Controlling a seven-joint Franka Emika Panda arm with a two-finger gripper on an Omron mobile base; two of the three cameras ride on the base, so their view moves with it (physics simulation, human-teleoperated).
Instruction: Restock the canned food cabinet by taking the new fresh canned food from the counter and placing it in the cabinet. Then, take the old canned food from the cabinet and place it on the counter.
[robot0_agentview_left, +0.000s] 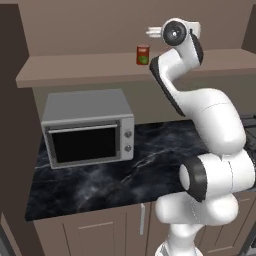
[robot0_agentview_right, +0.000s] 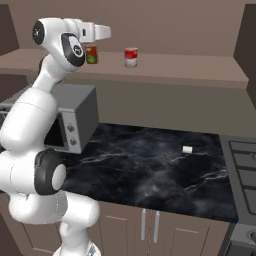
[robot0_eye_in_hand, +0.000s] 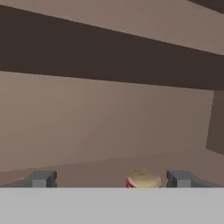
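Note:
The new fresh canned food (robot0_agentview_left: 143, 55), orange-red with a green patch, stands upright on the cabinet's shelf ledge (robot0_agentview_left: 75, 71). In the right base view this can (robot0_agentview_right: 91, 55) is partly behind my hand. To its right on the same ledge (robot0_agentview_right: 190, 70) stands the old canned food (robot0_agentview_right: 131, 57), red with a cream-white band. My gripper (robot0_eye_in_hand: 111, 180) is open, its fingertips (robot0_eye_in_hand: 41, 179) wide apart with nothing held. The old can's top (robot0_eye_in_hand: 143, 179) peeks up low between them, nearer the right tip. The hand (robot0_agentview_right: 97, 32) hovers above the ledge, left of the old can.
A grey microwave (robot0_agentview_left: 87, 127) sits on the black marble counter (robot0_agentview_left: 100, 185) under the shelf. A small white object (robot0_agentview_right: 187, 149) lies on the counter (robot0_agentview_right: 150, 170) to the right. A stove (robot0_agentview_right: 245, 170) borders the counter's right end.

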